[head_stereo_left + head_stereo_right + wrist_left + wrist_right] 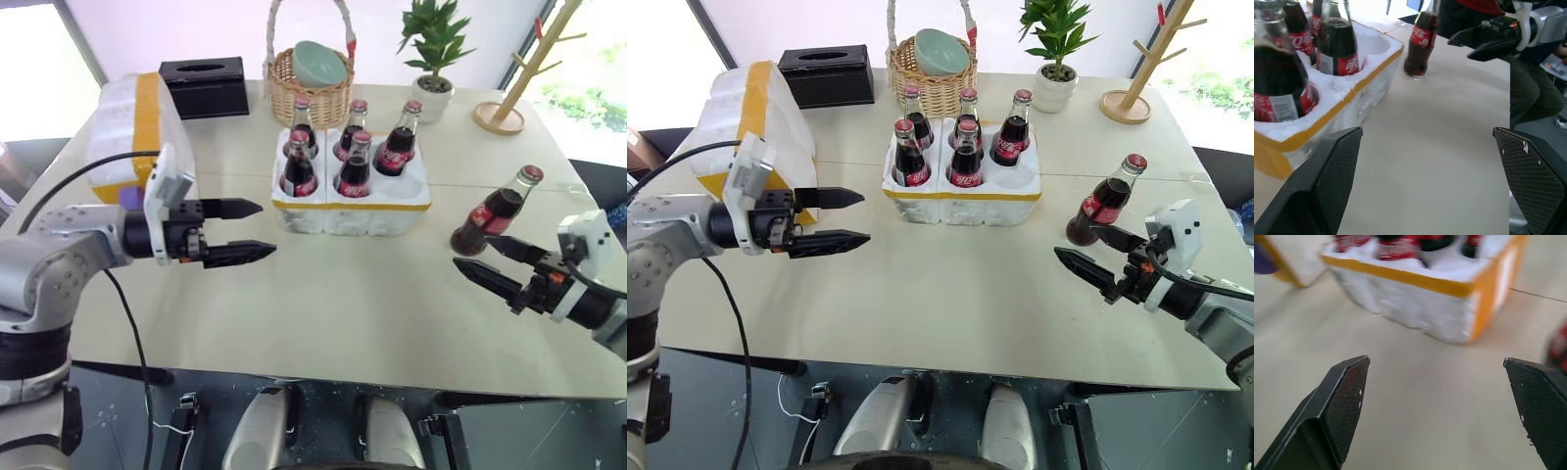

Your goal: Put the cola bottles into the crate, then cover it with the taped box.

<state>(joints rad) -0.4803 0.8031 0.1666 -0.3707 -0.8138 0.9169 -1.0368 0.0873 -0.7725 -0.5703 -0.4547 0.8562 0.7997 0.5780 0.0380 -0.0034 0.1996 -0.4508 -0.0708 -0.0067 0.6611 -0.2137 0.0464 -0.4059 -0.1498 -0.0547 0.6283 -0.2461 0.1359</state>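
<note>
Now the right hand (487, 261), fingers spread wide and empty, sits just beside the last cola bottle (498, 211), right of the crate (350, 204) holding five; next, grip its body. Left hand (240, 231) gapes empty, taped box (137, 117) behind.

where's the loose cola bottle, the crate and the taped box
loose bottle (495, 211), left eye view, on its red label
crate (353, 208), left eye view, on the yellow band of its front wall
taped box (774, 98), right eye view, on its yellow tape band
</note>
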